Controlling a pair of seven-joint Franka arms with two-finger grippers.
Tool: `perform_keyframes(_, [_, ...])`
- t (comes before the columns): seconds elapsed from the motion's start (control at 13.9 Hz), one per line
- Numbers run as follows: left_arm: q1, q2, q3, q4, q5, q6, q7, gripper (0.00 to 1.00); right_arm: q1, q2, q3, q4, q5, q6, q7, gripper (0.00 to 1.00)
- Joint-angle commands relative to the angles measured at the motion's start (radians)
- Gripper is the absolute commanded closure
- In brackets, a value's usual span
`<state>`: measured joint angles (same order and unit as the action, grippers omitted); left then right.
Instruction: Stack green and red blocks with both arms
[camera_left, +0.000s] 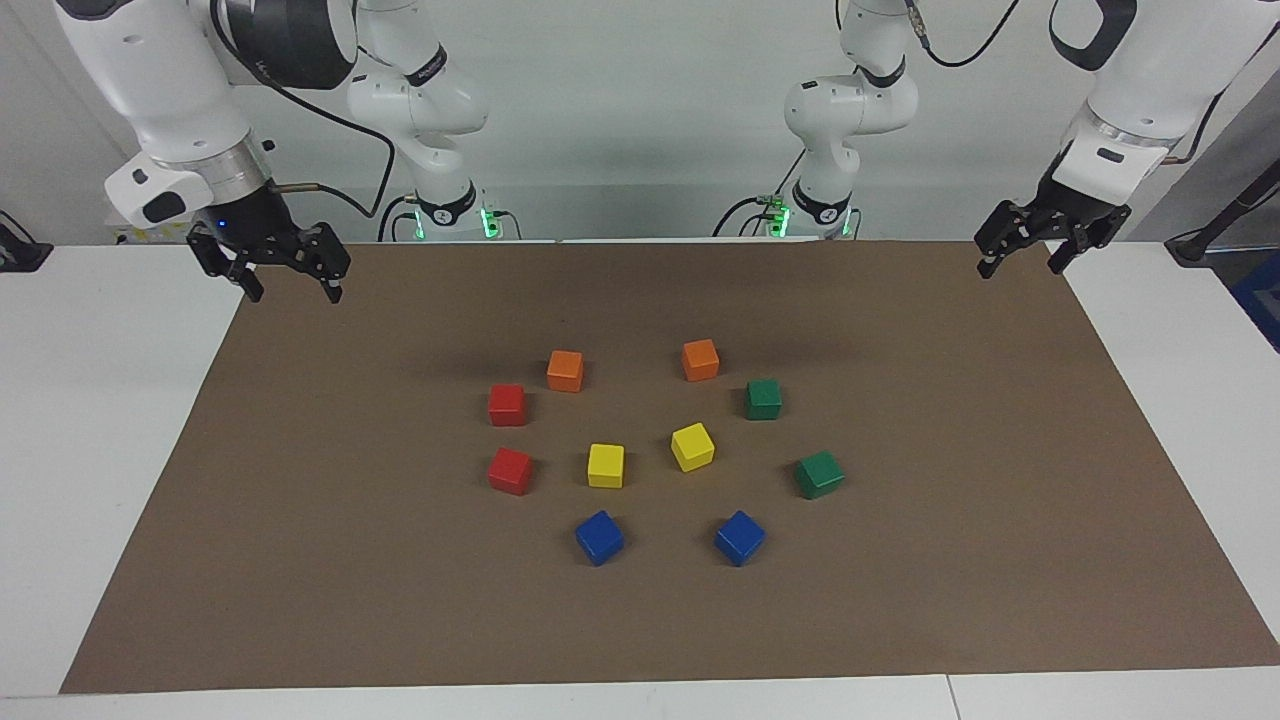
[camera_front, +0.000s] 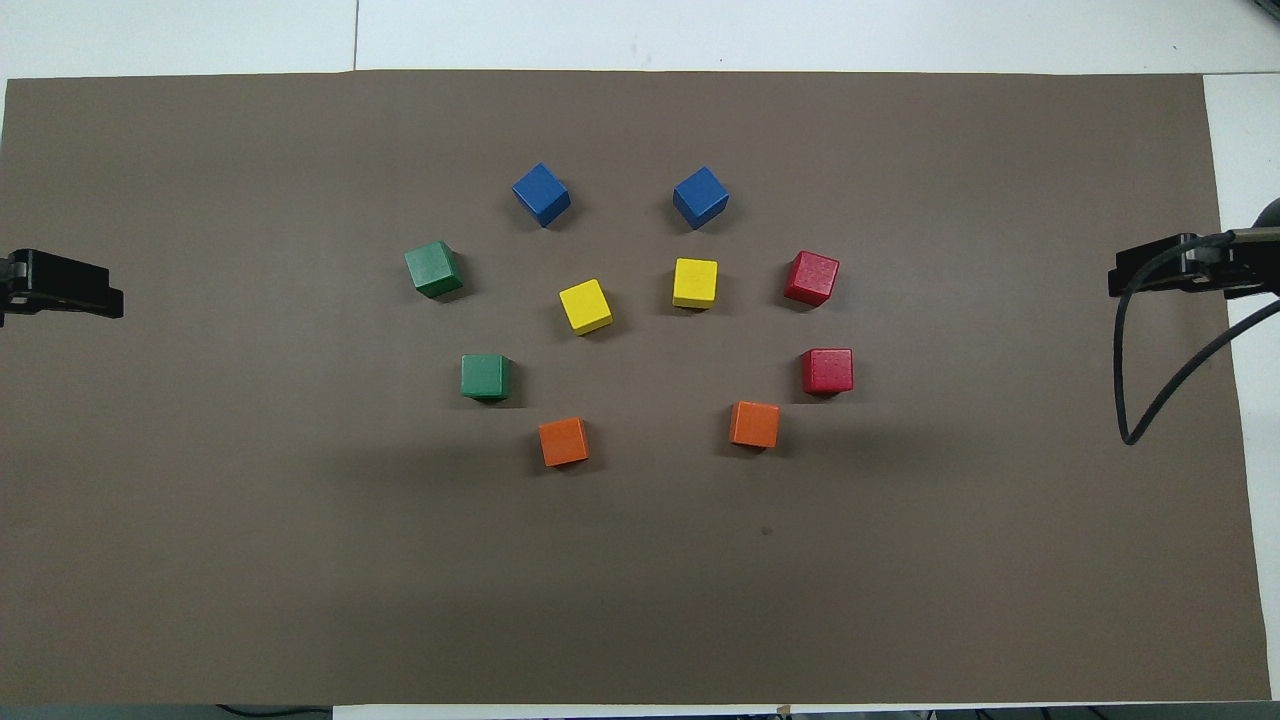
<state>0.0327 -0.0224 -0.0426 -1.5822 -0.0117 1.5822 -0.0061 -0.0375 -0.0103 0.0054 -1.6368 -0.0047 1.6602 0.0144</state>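
one camera sits high across the table from the two robots and looks back at them, tilted down, so their bases stand along the top of its view and the whole brown mat (camera_left: 300, 560) lies spread below. it stands far enough off to take in both arms and the white table (camera_left: 90, 420) at either end. the second camera hangs high over the robots' own end, looking forward and steeply down, nearly flat onto the mat (camera_front: 300, 560). both views share the mat and the ring of coloured cubes (camera_left: 605, 465) (camera_front: 695, 283) at its middle, turned half round from one to the other.
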Motion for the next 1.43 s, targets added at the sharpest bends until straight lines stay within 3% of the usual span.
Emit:
perform_keyframes(0.0, [0.003, -0.016, -0.005, -0.019, 0.019, 0.018, 0.011, 0.0, -0.008, 0.012, 0.002, 0.018, 0.014, -0.042, -0.017, 0.0])
perform_keyframes(0.5, [-0.005, -0.027, -0.005, -0.041, 0.019, 0.018, 0.023, 0.0, 0.004, 0.006, 0.004, -0.003, 0.017, -0.031, 0.019, 0.0])
perform_keyframes(0.86, [-0.071, -0.067, -0.006, -0.189, 0.016, 0.135, -0.011, 0.0, 0.119, 0.006, 0.015, -0.063, 0.022, 0.076, 0.194, 0.0])
perform_keyframes(1.08, [-0.137, -0.03, -0.008, -0.257, 0.006, 0.263, -0.104, 0.0, 0.165, 0.015, 0.015, -0.174, 0.022, 0.202, 0.225, 0.0])
perform_keyframes(1.22, [-0.181, 0.034, -0.008, -0.259, 0.002, 0.298, -0.106, 0.0, 0.191, 0.041, 0.015, -0.23, 0.023, 0.278, 0.243, 0.0])
perform_keyframes(1.36, [-0.223, 0.084, -0.008, -0.28, -0.001, 0.353, -0.106, 0.0, 0.22, 0.068, 0.015, -0.227, 0.022, 0.329, 0.31, 0.0])
